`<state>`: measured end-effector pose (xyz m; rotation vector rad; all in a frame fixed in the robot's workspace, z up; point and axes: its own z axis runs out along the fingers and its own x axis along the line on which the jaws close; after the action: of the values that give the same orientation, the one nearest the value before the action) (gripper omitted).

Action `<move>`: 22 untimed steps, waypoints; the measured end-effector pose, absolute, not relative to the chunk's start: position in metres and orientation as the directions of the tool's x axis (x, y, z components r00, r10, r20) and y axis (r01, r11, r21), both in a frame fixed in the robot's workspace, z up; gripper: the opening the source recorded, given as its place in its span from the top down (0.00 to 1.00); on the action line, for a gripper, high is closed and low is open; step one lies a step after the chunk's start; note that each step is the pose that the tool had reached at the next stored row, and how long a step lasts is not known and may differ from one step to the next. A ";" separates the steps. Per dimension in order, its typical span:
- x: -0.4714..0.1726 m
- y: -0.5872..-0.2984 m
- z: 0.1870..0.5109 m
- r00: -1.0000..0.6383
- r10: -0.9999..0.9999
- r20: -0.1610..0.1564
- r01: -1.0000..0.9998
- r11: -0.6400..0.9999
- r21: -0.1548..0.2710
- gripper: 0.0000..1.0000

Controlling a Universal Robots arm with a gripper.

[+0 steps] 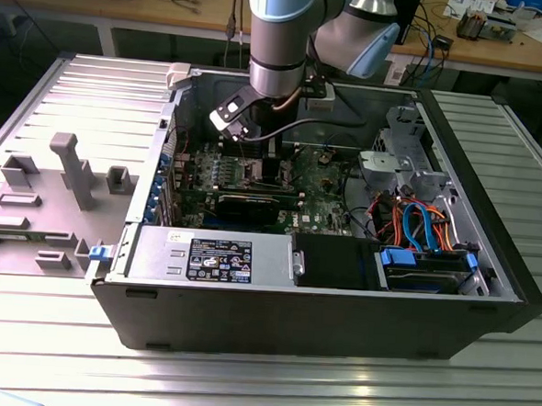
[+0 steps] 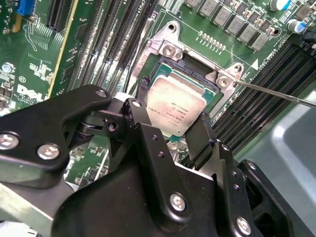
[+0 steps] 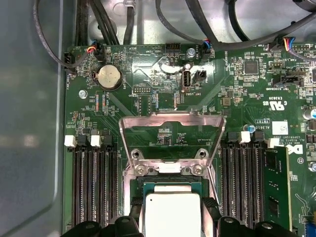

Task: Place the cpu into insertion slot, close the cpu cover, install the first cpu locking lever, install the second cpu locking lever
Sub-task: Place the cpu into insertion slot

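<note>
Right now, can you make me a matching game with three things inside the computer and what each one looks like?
Things:
1. cpu
2. cpu cover
3. coin battery

States:
A. round and silvery, lying flat
B. silvery frame, swung up open
C. grey square, gripped by the end effector

Pairs: 1-C, 2-B, 3-A
</note>
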<state>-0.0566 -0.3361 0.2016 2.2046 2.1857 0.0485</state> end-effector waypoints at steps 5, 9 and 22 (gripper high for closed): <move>-0.057 -0.335 0.198 0.005 1.000 -0.004 0.999 -0.005 0.048 0.45; -0.057 -0.335 0.195 0.005 1.000 -0.005 0.999 -0.005 0.047 0.45; -0.057 -0.334 0.198 0.005 1.000 -0.016 0.999 -0.005 0.047 0.33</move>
<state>-0.0566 -0.3339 0.1975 2.1952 2.1841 0.0333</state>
